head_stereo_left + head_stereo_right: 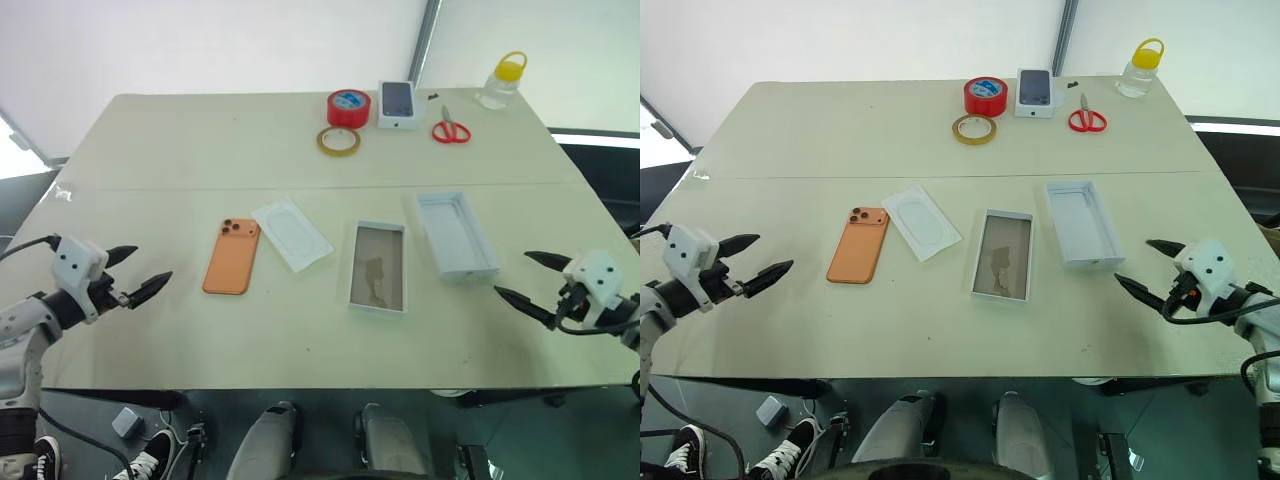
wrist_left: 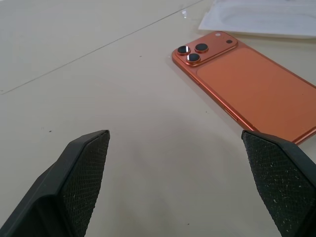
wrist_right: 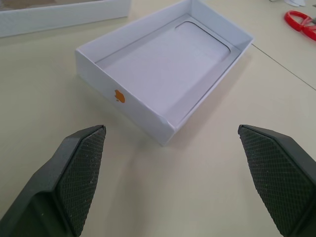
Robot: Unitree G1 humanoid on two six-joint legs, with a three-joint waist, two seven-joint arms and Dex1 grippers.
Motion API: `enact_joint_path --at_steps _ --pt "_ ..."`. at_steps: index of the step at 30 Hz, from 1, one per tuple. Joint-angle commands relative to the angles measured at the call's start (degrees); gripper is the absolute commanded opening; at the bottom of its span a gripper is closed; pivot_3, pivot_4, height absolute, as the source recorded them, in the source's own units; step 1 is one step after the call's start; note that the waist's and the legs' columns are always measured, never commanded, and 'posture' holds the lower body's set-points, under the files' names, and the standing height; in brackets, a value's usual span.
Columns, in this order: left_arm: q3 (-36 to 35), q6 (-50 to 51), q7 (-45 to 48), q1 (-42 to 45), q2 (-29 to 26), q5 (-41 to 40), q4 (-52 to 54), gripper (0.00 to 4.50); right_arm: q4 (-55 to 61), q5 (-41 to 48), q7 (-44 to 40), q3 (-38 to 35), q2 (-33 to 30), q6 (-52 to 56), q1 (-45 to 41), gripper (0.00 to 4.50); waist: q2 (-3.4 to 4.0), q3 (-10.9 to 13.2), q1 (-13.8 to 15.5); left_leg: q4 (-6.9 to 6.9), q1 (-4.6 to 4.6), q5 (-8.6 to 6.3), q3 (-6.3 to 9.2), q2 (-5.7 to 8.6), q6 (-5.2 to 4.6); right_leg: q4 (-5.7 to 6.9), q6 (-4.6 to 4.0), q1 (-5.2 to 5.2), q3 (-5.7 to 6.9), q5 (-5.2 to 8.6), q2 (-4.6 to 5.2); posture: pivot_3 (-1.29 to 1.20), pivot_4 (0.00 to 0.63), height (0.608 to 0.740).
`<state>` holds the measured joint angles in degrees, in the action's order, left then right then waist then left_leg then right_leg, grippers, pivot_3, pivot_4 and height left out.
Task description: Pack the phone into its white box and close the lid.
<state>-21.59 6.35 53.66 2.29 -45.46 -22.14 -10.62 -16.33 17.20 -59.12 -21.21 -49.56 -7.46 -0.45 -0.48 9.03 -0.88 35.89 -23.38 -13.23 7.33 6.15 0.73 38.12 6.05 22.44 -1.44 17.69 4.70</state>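
Orange and lying flat, lenses up, the phone [image 1: 232, 257] sits on the table [image 1: 200, 150] left of the insert card [image 1: 292, 233], with the white box [image 1: 379, 267] and the lid [image 1: 456, 234] further right, so a pinch on its thin edges may well slip or skid it into the card. Both trays look alike, and mistaking the lid for the box is a further risk. The left pincer [image 1: 140, 272] and right pincer [image 1: 527, 281] each hover with fingers wide apart, holding and touching nothing.
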Motion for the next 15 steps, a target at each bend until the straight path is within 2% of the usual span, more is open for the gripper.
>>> enact_joint_path --at_steps 1,8,15 --pt "-2.2 -0.2 0.2 -0.5 -0.6 -1.2 1.1 4.5 -0.6 1.0 -0.8 -2.3 -1.6 -1.6 -0.2 4.49 0.01 0.0 0.0 0.0 0.0 0.0 0.0 0.0 0.0 0.0 0.0 0.0 0.0 0.0 0.0 0.0 0.15 0.74" --pt "-0.5 -0.4 0.4 -1.2 -0.6 -0.5 4.3 4.5 -0.6 0.9 -0.2 -1.2 -1.5 -1.3 -1.7 4.49 0.01 0.0 0.1 0.0 0.0 0.0 0.0 0.0 0.0 -0.01 0.0 -0.01 0.0 0.0 0.01 0.0 0.15 0.74" --pt "-0.3 -0.8 -0.4 0.8 -0.4 0.3 2.8 4.5 2.6 2.4 -1.0 -1.0 -1.2 1.8 -0.9 4.49 0.02 0.0 0.2 0.0 0.0 0.0 0.0 0.0 0.0 -0.01 0.0 -0.01 0.0 0.0 0.01 0.0 0.15 0.74"
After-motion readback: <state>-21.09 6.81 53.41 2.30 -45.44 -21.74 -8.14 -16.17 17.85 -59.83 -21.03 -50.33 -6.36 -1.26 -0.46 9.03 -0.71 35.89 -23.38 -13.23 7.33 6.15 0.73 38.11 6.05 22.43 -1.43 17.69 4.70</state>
